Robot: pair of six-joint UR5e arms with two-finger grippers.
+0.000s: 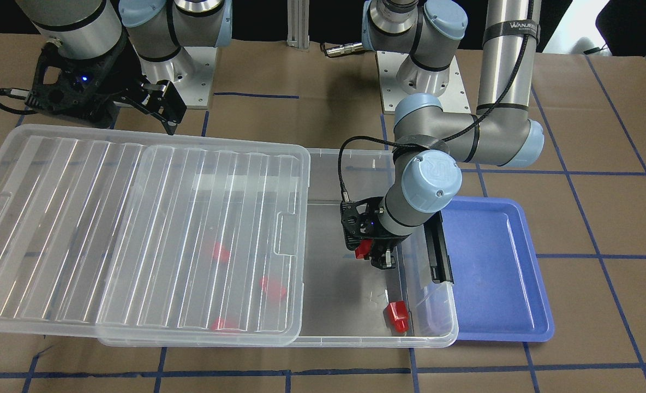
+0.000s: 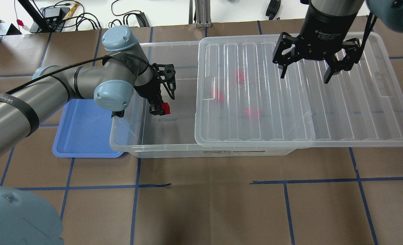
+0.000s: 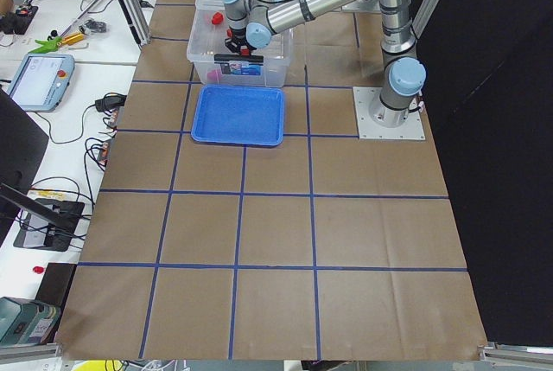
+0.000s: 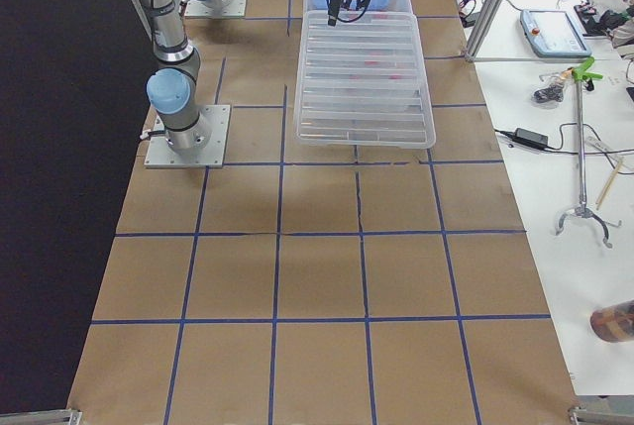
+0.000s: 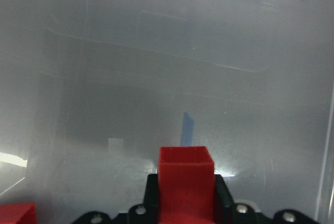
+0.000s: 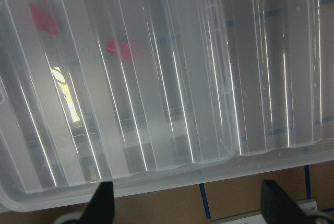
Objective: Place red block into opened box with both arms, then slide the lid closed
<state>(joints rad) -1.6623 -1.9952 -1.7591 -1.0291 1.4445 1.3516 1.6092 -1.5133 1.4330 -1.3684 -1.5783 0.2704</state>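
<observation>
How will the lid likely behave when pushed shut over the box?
The lid looks thin and clear, so probably light; its ribs should keep it fairly stiff. One end overhangs the box, so pressing there might tip it. Its glossy surface could let the open right hand slip.

We see the lid over the box's right half, overhanging; the tray lies just left

Box and ribbed lid: clear, glossy plastic, streaked with glare. Red block: glossy plastic. Blue tray: smooth plastic, slight sheen. Table: matt brown paper, blue tape lines. Left arm: satin metal tube, light-blue caps.
</observation>
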